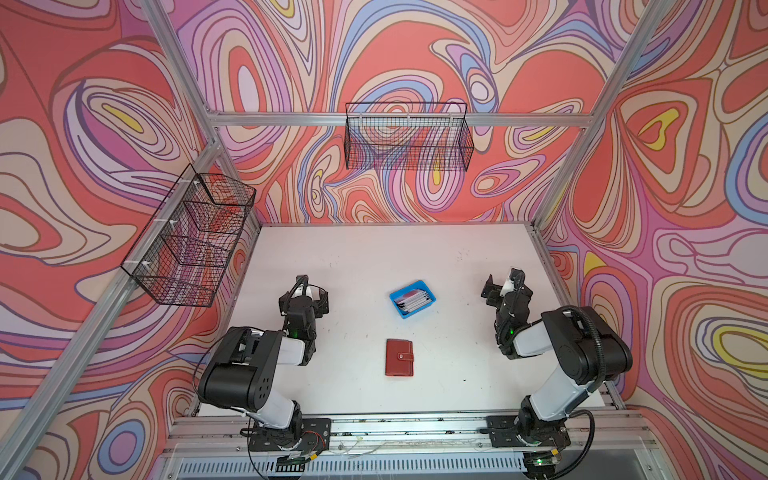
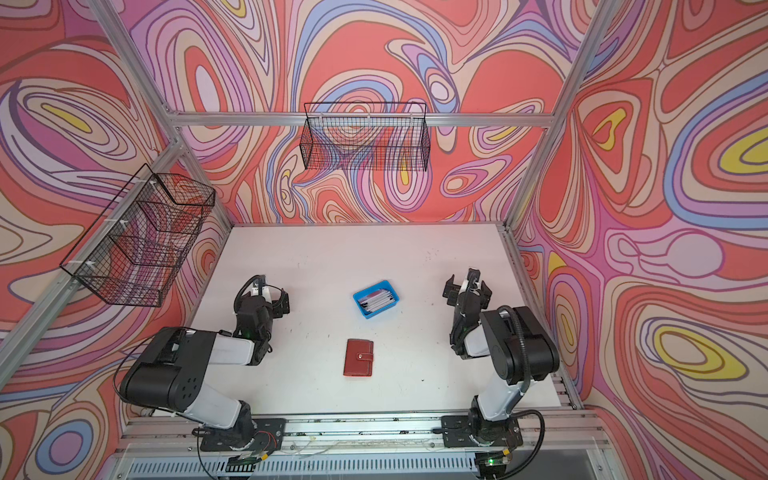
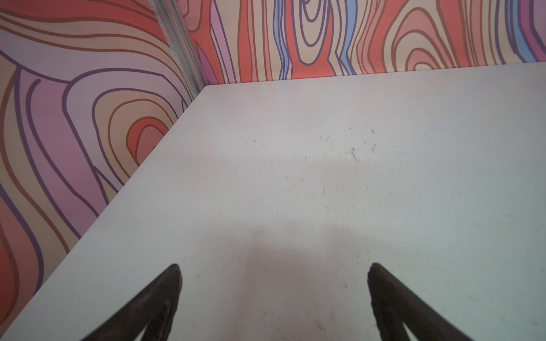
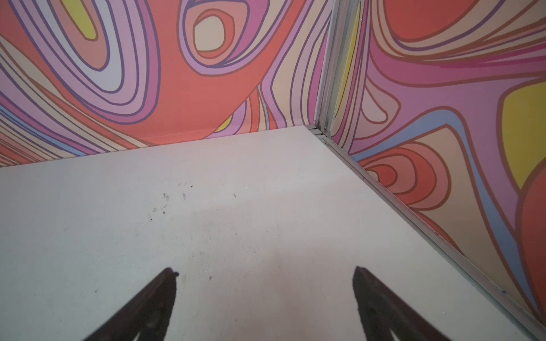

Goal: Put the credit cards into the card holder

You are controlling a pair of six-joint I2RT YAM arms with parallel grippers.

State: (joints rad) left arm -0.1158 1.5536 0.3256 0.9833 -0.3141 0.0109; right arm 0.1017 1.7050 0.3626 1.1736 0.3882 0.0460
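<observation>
The left gripper (image 3: 274,265) hangs over the table (image 3: 325,177) with its fingers (image 3: 159,298) spread wide and holding nothing; bare tabletop shows between them, and they point toward the far left corner of the table. The right gripper (image 4: 265,269) is the same: its fingers (image 4: 375,295) are spread wide and hold nothing, pointing toward the far right corner. In both top views the cards (image 1: 411,300) (image 2: 376,301) lie stacked in a blue tray (image 1: 405,314) (image 2: 370,316) on the table between the two grippers, to the right of the left gripper (image 1: 305,291) (image 2: 266,291) and to the left of the right gripper (image 1: 505,286) (image 2: 467,286). The tray is well apart from both pairs of fingers and touched by neither. The holder (image 1: 399,357) (image 2: 358,357) lies flat and closed, its tab strap across the cover. It sits nearer the arm bases than the tray, behind both sets of fingertips, between the two arms and apart from both. Holder and tray are near each other but do not touch.
</observation>
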